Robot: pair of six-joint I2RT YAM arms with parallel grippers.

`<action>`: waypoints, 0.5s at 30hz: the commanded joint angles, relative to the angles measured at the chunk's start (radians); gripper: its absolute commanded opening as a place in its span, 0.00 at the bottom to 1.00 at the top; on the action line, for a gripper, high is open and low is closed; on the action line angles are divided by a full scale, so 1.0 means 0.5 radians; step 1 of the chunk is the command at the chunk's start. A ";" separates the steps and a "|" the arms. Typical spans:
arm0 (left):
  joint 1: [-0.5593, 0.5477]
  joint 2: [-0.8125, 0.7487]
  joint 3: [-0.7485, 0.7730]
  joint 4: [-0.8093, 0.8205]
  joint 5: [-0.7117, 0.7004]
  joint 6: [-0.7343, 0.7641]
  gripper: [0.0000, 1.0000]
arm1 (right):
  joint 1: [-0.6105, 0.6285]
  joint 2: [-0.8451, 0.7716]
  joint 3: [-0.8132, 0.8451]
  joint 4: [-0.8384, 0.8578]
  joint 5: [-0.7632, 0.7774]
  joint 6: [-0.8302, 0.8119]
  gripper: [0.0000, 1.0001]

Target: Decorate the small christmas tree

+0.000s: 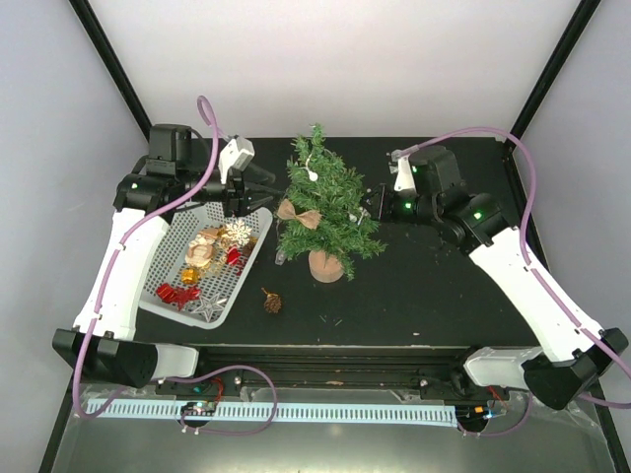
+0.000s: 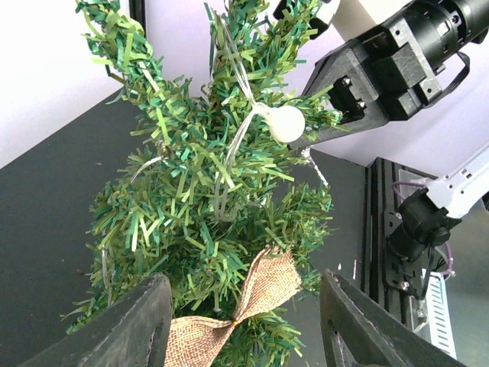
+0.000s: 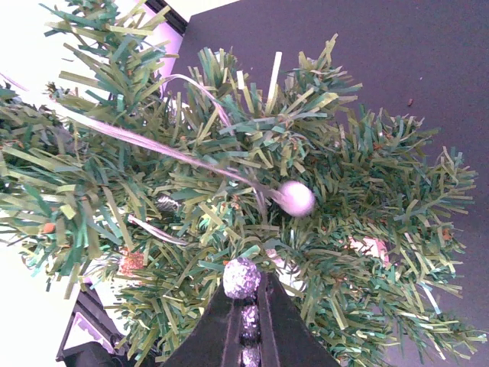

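Dark-green christmas tree [image 1: 330, 207], tan burlap bow [image 2: 263, 289], white bauble [image 2: 286, 122], silver bead [image 3: 241, 277]

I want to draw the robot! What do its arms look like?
The left arm and right arm have long white shells, black joints, tiny green lights and a looping purple cable each. The fingers are black and wedge-shaped.

Rough burlap bow [image 2: 244, 306], matt table [image 1: 434, 286]
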 commanded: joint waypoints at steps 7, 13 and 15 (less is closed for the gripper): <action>-0.023 0.011 0.074 -0.039 -0.037 0.061 0.55 | -0.031 -0.035 0.042 -0.145 -0.031 -0.148 0.05; -0.023 0.005 0.067 -0.056 -0.049 0.080 0.56 | -0.062 -0.101 0.023 -0.185 -0.016 -0.192 0.05; -0.023 0.003 0.063 -0.060 -0.053 0.084 0.56 | -0.070 -0.123 0.023 -0.195 -0.006 -0.199 0.05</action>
